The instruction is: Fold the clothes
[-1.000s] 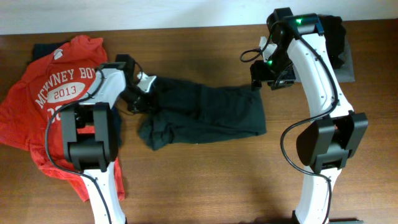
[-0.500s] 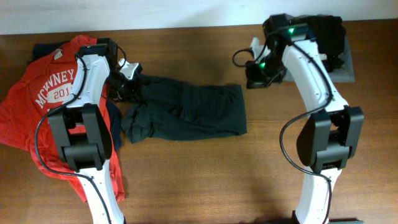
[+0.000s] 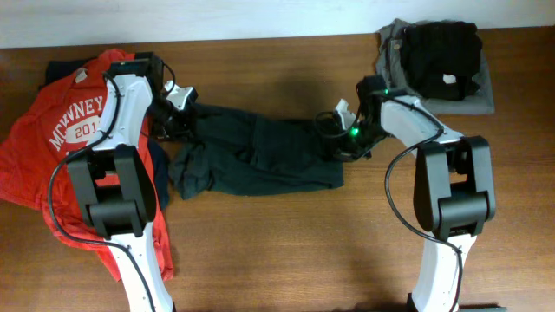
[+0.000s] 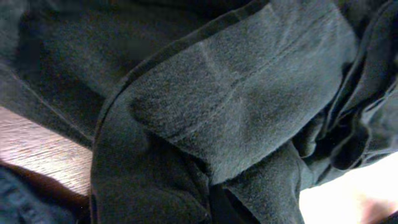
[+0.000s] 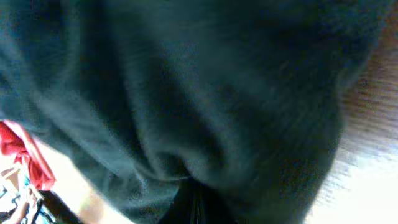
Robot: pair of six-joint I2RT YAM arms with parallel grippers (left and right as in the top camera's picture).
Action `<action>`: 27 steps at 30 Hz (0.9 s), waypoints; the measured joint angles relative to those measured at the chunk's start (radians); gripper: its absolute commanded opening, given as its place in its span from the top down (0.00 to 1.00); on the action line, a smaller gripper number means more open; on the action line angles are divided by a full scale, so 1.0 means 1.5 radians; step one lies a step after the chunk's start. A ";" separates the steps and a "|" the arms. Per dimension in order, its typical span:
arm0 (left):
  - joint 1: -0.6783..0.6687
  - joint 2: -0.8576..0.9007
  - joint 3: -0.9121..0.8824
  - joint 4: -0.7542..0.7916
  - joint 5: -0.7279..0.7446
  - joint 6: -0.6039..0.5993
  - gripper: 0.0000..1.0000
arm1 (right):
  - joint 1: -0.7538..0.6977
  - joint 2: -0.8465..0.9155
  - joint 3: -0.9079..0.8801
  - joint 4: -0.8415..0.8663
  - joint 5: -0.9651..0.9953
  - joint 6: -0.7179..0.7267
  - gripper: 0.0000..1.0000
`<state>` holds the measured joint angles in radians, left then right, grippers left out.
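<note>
Across the middle of the wooden bench (image 3: 286, 251) lies one dark T-shirt (image 3: 260, 160), blackish green, stretched left to right in a long rumpled band. Its left end is bunched into a lump and its right end is squarer and flatter. No lettering shows on the side that faces up.

Two arms reach in, one to each end of it. The left hand (image 3: 176, 128) sits at the upper left corner of the cloth with its fingers pressed together, pinching the dark T-shirt. The left wrist camera is filled with folds and a stitched hem of that fabric, close against the lens, with a strip of bench at the lower left. The right hand (image 3: 335, 140) is at the right edge, low over the bench, also closed on the dark T-shirt. Its wrist camera shows blurred dark cloth drawn into a crease at the bottom middle of the frame.

One red T-shirt (image 3: 52, 165) with white print lies spread at the far left, partly under the left arm, and one scrap of dark blue cloth (image 3: 59, 68) peeks out at its top edge. At the top right corner sits one grey folded garment (image 3: 487, 94) with one black garment (image 3: 442, 52) piled on it, well apart from the dark T-shirt.
</note>
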<state>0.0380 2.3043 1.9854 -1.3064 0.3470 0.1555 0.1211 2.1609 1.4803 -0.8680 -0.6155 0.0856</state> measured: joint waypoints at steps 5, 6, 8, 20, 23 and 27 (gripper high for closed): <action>-0.007 -0.002 0.043 -0.025 0.000 0.000 0.99 | -0.001 -0.010 -0.054 0.070 -0.023 0.033 0.96; -0.011 -0.004 0.050 -0.027 0.000 0.000 0.99 | -0.001 -0.013 -0.060 0.078 -0.025 0.037 0.96; -0.026 -0.012 0.058 -0.028 0.000 0.000 0.99 | -0.001 -0.016 -0.069 0.091 -0.030 0.046 0.96; -0.213 -0.040 0.093 -0.005 -0.003 -0.010 0.99 | -0.004 -0.015 -0.073 0.096 -0.040 0.064 0.96; -0.256 -0.040 0.113 0.016 -0.003 -0.025 0.99 | -0.004 -0.014 -0.073 0.096 -0.040 0.065 0.96; -0.300 -0.040 0.125 0.040 -0.003 -0.042 0.99 | -0.004 -0.014 -0.073 0.096 -0.040 0.066 0.96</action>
<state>-0.4122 2.2436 2.1723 -1.2457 0.3420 0.0917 0.1150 2.1391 1.3712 -0.7235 -0.6762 0.1841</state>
